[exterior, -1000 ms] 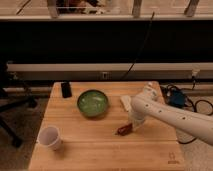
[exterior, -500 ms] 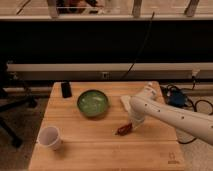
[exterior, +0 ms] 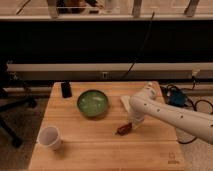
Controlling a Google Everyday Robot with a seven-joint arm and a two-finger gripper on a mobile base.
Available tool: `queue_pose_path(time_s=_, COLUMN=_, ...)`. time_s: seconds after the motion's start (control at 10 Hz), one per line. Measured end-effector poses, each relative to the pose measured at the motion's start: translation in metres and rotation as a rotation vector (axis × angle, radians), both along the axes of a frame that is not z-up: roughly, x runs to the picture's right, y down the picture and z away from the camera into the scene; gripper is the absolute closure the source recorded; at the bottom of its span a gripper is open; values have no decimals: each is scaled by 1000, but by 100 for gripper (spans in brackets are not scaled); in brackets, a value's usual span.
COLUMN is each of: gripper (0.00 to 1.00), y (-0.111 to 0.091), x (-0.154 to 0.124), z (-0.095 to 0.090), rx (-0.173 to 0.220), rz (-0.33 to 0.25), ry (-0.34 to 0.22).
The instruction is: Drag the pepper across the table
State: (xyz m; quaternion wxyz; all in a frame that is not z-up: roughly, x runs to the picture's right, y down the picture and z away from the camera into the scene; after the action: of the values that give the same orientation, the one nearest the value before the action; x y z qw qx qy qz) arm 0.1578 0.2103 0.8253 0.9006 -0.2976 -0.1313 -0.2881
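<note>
The pepper (exterior: 123, 129) is a small dark red-brown elongated thing lying on the light wooden table (exterior: 100, 150), right of centre. My gripper (exterior: 131, 123) comes down from the white arm that enters from the right and sits at the pepper's right end, touching or almost touching it. The arm hides much of the gripper.
A green bowl (exterior: 93, 103) stands left of the pepper. A white cup (exterior: 50, 137) is at the front left. A small black object (exterior: 66, 89) lies at the back left. A pale object (exterior: 125, 102) lies behind the arm. Cables lie to the right of the table.
The arm and the pepper have shifted very slightly; no clear movement otherwise.
</note>
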Motion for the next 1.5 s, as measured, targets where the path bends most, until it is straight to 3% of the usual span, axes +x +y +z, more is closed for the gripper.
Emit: queue_pose_path(time_s=1.5, gripper=100, y=-7, x=2, z=2, rx=7, rz=-77, ry=-33)
